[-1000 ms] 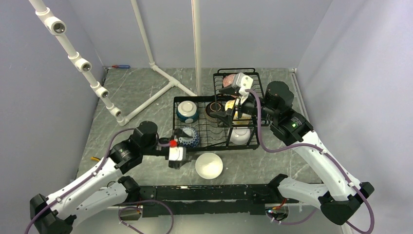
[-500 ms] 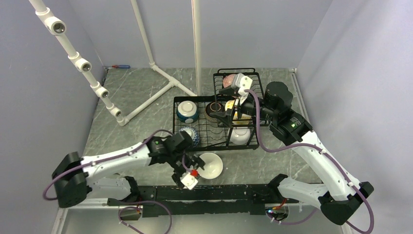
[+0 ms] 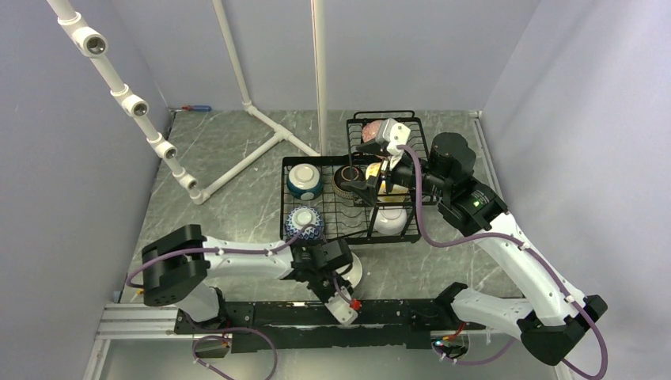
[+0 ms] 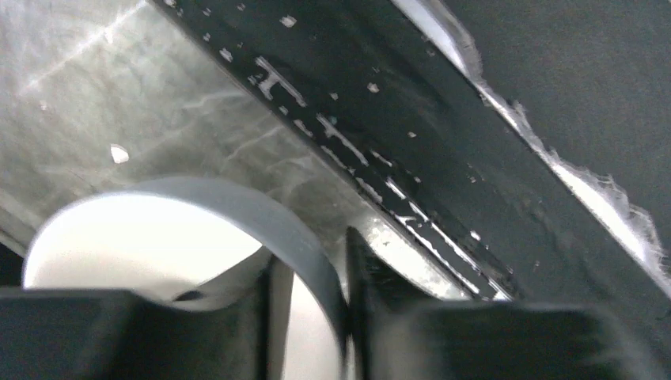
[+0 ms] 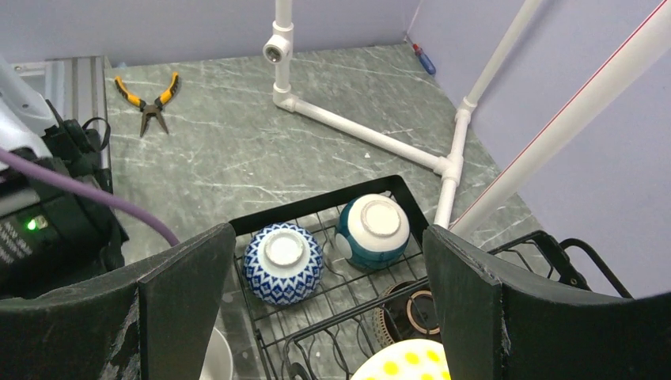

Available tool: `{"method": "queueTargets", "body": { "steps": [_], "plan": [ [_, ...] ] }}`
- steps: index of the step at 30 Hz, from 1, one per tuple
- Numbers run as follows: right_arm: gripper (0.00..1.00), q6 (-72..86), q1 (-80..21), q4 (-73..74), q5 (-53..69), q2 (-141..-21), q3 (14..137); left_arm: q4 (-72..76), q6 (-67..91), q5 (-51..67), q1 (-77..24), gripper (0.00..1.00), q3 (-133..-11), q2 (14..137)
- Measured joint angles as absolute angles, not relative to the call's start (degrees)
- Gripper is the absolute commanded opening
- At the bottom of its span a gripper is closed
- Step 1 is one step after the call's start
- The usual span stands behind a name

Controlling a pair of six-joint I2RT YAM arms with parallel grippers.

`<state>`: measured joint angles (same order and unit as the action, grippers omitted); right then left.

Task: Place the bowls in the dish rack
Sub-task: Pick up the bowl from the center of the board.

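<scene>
A plain white bowl (image 3: 355,267) (image 4: 142,237) stands upright on the table in front of the dish rack (image 3: 286,190) (image 5: 316,207). My left gripper (image 3: 336,279) (image 4: 316,317) straddles its near rim. The outer finger (image 4: 372,293) touches the wall, and a narrow gap shows at the inner finger. In the rack lie a blue-patterned bowl (image 3: 305,222) (image 5: 282,263), a teal-and-white bowl (image 3: 304,180) (image 5: 373,231), a dark brown bowl (image 3: 346,182) (image 5: 415,313), a white bowl (image 3: 392,220) and a pink one (image 3: 372,129). My right gripper (image 3: 372,182) (image 5: 328,237) hangs open above a yellow-dotted bowl (image 5: 399,362).
A white pipe frame (image 3: 237,162) crosses the table's back left. Orange-handled pliers (image 5: 148,99) lie at the left edge, and a screwdriver (image 3: 194,108) lies by the back wall. The black base rail (image 3: 396,313) (image 4: 443,158) runs just in front of the white bowl.
My left arm came down from just beside the white bowl to its rim, and its jaws narrowed around the rim. The right arm stayed still.
</scene>
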<state>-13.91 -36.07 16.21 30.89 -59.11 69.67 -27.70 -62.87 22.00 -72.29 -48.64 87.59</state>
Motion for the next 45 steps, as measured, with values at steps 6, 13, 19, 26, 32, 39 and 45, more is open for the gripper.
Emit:
{"method": "queueTargets", "body": {
  "steps": [6,13,19,26,32,39,45],
  "plan": [
    [0.93,-14.0,-36.1,16.2,30.8,-59.0,69.7,-26.2,-57.9,14.1,-74.5,0.03,-53.5,90.3],
    [0.96,-15.6,-36.1,16.2,31.6,-58.2,69.5,-28.3,-55.8,15.3,-74.7,0.03,-51.0,84.0],
    [1.00,-20.8,-36.1,16.3,36.0,-56.2,66.5,-30.8,-55.7,22.8,-74.7,0.03,-51.1,70.8],
    [1.00,-30.7,-36.1,16.2,43.7,-53.5,63.0,-38.1,-56.9,28.2,-69.3,0.03,-51.6,59.8],
    [1.00,-41.1,-36.1,16.2,47.9,-50.4,59.7,-48.2,-61.5,34.8,-53.8,0.03,-56.2,56.5],
    [1.00,-51.0,-36.3,17.0,51.1,-51.1,58.7,-59.8,-70.3,45.5,-40.9,0.03,-65.1,62.8],
    [1.00,-58.0,-38.3,19.1,51.1,-54.8,58.8,-74.2,-81.8,54.9,-31.1,0.03,-76.9,73.9]
  ]
}}
